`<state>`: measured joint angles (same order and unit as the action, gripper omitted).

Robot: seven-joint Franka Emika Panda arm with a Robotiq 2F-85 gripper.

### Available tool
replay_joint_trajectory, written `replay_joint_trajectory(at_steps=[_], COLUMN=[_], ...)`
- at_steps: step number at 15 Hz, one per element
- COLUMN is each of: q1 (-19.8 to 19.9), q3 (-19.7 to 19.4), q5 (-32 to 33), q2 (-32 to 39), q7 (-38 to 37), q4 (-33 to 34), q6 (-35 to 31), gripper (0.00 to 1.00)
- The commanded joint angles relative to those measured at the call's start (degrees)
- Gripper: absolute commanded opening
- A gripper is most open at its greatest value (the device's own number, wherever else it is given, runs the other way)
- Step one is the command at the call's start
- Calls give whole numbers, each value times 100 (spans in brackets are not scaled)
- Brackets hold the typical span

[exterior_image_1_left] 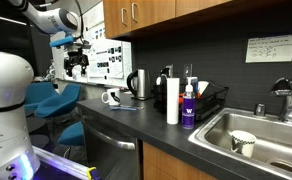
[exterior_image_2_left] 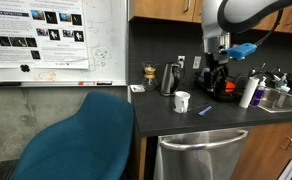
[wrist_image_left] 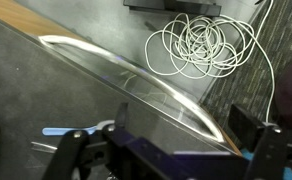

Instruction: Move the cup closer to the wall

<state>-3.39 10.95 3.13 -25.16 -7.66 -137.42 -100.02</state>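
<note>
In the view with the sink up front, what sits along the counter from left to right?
Going rightward: white mug → steel kettle → paper towel roll → purple bottle → handleless white cup in the sink → faucet.

The dark countertop (exterior_image_1_left: 146,125) carries a row of things in both exterior views. The white cup (exterior_image_1_left: 111,97) stands toward its left end in an exterior view, with the steel kettle (exterior_image_1_left: 138,84) just to the right and farther back. Further right, a white paper roll (exterior_image_1_left: 172,100) and a purple bottle (exterior_image_1_left: 189,108) stand side by side, a black dish rack (exterior_image_1_left: 208,100) behind them, beside the sink (exterior_image_1_left: 271,128). In an exterior view a blue-handled utensil (exterior_image_2_left: 205,110) lies just right of the cup, and a small jar (exterior_image_2_left: 150,74) stands left of the kettle.
</note>
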Motion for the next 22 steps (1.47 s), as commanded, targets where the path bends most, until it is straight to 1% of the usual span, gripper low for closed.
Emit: replay_joint_trajectory(at_steps=[1,4,9,10,11,12,14,15,18,21,22], q1=[39,157,373,414,459,499,584,626,727,787,793], q3=[-220,-355,-589,-627,-666,-711,-789,-825,-931,-1003,-1026], q5=[140,377,680,704,732,763,845,890,981,1065,1063], q2=[110,204,538,613,695,777,956,1048,1297,1528,1605], q7=[-92,-92,-80,-97,-111,-96,-97,-110,-126,-212,-234], q4=[-165,-321,-522,-547,-569,-597,-624,-624,-594,-511,-473], q6=[-653,-1246,-1910,-2034,-2146,-2289,-2532,-2634,-2880,-3068,-3119], gripper=[100,100,100,95,74,69,55,45,21,1,0])
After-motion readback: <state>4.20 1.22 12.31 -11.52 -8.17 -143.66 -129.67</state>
